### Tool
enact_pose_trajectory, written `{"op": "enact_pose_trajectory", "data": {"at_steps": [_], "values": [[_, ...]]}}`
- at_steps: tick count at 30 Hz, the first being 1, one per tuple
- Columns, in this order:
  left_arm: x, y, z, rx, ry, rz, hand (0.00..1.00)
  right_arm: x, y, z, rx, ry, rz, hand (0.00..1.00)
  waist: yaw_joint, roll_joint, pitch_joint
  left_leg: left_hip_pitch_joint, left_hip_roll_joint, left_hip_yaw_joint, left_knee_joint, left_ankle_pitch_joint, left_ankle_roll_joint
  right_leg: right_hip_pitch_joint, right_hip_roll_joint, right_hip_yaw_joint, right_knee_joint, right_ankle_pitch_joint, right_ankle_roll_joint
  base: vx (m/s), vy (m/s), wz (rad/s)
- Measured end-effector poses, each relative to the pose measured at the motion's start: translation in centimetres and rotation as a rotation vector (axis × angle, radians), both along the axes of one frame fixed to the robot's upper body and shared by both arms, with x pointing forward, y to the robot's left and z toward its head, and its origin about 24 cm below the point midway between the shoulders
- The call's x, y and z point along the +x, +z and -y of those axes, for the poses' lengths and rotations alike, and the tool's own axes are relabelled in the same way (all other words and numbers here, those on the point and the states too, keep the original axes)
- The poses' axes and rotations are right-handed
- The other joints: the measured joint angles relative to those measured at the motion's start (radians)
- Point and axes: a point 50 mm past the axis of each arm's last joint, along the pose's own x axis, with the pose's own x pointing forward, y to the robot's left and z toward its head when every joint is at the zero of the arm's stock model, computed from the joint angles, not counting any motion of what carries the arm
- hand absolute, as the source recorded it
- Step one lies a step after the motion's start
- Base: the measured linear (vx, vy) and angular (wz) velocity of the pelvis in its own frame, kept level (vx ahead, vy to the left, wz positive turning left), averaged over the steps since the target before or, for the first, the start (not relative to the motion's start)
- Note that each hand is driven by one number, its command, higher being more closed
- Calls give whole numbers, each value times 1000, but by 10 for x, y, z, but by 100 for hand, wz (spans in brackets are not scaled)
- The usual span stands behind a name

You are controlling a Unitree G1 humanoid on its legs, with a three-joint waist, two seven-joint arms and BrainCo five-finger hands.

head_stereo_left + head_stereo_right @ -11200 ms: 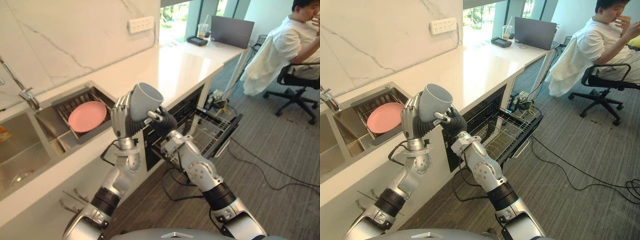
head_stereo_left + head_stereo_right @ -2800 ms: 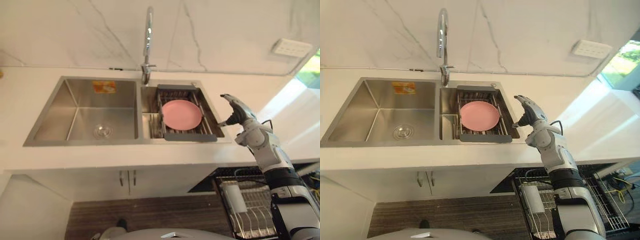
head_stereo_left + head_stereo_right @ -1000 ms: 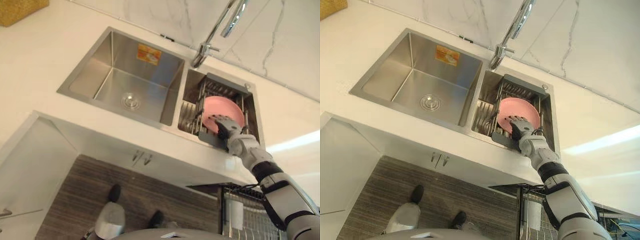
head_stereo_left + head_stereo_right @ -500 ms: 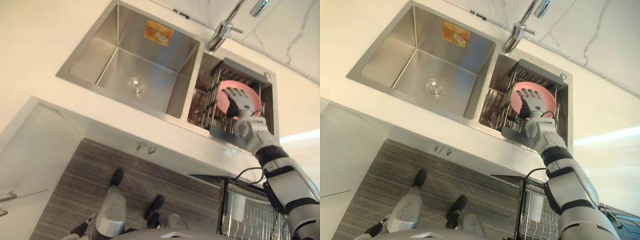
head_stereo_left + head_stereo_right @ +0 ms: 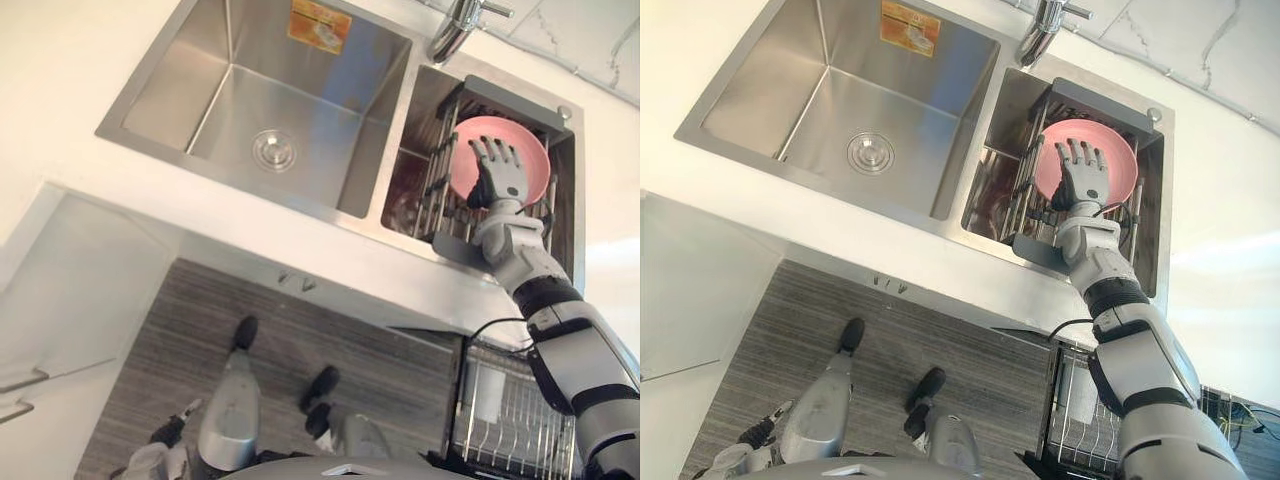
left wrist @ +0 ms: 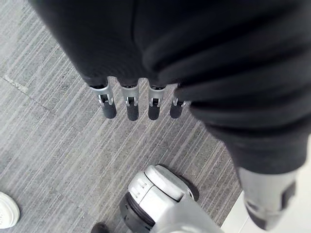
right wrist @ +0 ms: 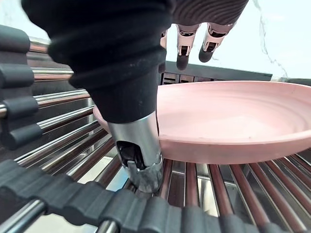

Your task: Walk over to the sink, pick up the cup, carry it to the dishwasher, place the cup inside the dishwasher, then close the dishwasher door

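One right hand (image 5: 498, 176) over pink plate (image 5: 536, 172)

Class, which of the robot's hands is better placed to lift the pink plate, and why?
Right: the right hand is spread open over the pink plate in the rack; the left hand hangs low above the floor.

Bright even light; glare band on countertop (image 5: 1230, 255); sheen in sink (image 5: 300, 120).
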Motion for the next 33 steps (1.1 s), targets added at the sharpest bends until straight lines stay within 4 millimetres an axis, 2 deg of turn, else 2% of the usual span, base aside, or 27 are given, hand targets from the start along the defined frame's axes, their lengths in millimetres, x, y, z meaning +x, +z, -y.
{"op": "enact_pose_trajectory", "data": {"at_steps": [32, 33], "values": [[4, 1, 4, -8, 1, 23, 0, -6, 9, 7, 148, -60, 192, 0, -12, 1, 0, -2, 3, 21, 5, 17, -10, -1, 16, 19, -24, 24, -4, -2, -11, -1], [4, 1, 4, -8, 3, 23, 0, -6, 10, 6, 149, -54, 197, 100, -16, 1, 0, -3, 2, 21, 5, 17, -10, 0, 16, 19, -26, 25, -3, 0, 0, 0]]}}
